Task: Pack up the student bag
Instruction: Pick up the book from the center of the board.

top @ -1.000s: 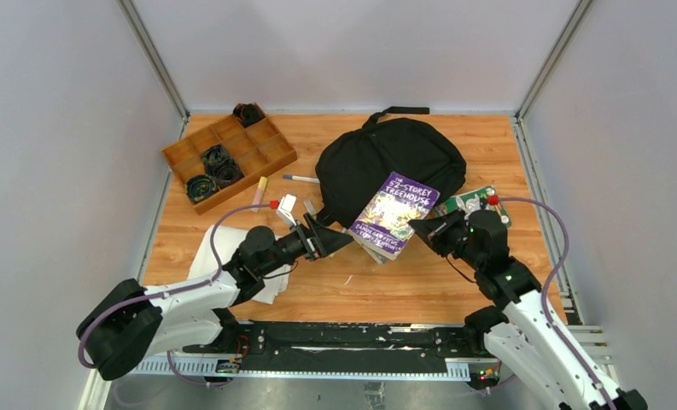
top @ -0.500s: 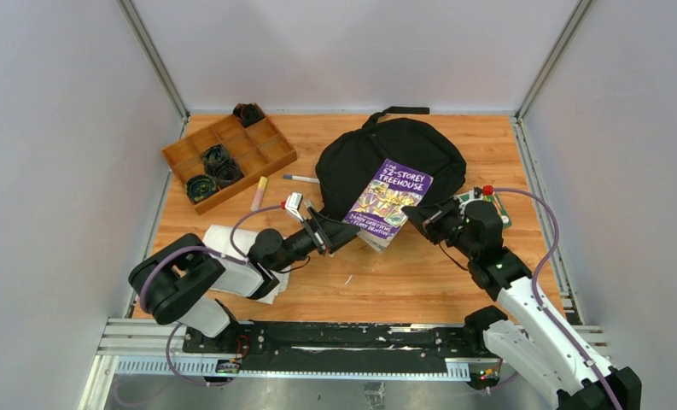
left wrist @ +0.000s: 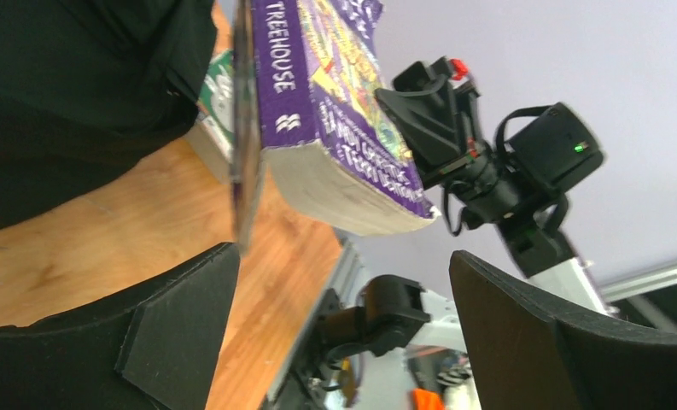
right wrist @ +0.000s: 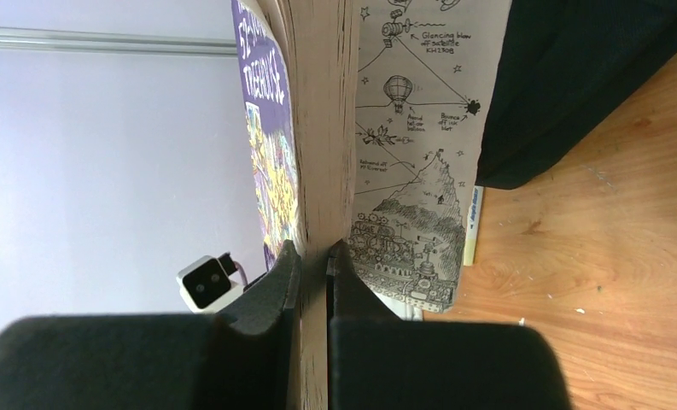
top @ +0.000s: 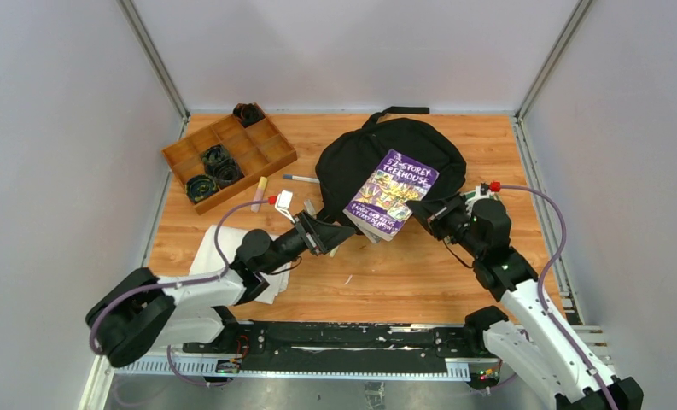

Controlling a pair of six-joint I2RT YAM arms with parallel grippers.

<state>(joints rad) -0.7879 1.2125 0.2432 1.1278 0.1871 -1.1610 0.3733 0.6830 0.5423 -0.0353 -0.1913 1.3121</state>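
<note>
The student bag (top: pixel 386 154), a black backpack, lies at the back middle of the table. My right gripper (top: pixel 422 210) is shut on the lower right edge of a purple paperback book (top: pixel 392 195) and holds it tilted, raised over the bag's front. In the right wrist view the fingers (right wrist: pixel 313 252) pinch the book's pages (right wrist: pixel 322 128), with the bag (right wrist: pixel 574 77) beyond. My left gripper (top: pixel 339 234) stands open just left of the book, nothing between its fingers. In the left wrist view my left gripper (left wrist: pixel 343 265) is open, with the book (left wrist: pixel 335 102) and bag (left wrist: pixel 78 85) ahead of it.
A wooden compartment tray (top: pixel 258 147) with black rolled items sits at the back left. A folded white cloth (top: pixel 224 248) lies under the left arm. A pen (top: pixel 300 178) and a pale marker (top: pixel 259 193) lie left of the bag. A green-edged item (top: pixel 481 196) lies by the right wrist.
The right gripper has lifted the book a little higher over the bag's front. The left arm's elbow swung, its open gripper staying near the book.
</note>
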